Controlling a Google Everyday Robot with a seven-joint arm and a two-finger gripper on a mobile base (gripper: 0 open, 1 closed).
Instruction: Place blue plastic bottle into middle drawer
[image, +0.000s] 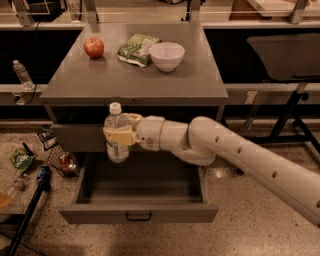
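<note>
Blue plastic bottle (116, 122): clear, ribbed body with a white screw cap on top; upright; pale label band largely covered by the grip; its lower part shows below the fingers

Where the bottle is: in the air in front of the grey cabinet (135, 82), level with the closed drawer front (75, 137); above the rear left part of the open middle drawer (100, 215); apart from the drawer floor

Middle drawer: pulled well out; wide shallow grey tray; small dark curved handle (138, 216) on its plain front

Gripper (118, 136): at the bottle's mid-height; yellowish fingers (113, 135) clamped around the body, grasping the bottle

Arm (240, 155): white, reaching in from the lower right and running roughly level toward the left; wrist just beside the bottle, passing over the drawer's right half

Cabinet top: red apple (93, 47), green packet (136, 48) and white bowl (167, 55) near the far edge, well apart from the bottle

Hidden or unclear: the arm is cut off at the right border; the far side of the grip is behind the bottle; the floor clutter (30, 160) at left is hard to make out; a small clear bottle (22, 74) stands on a ledge at far left
</note>
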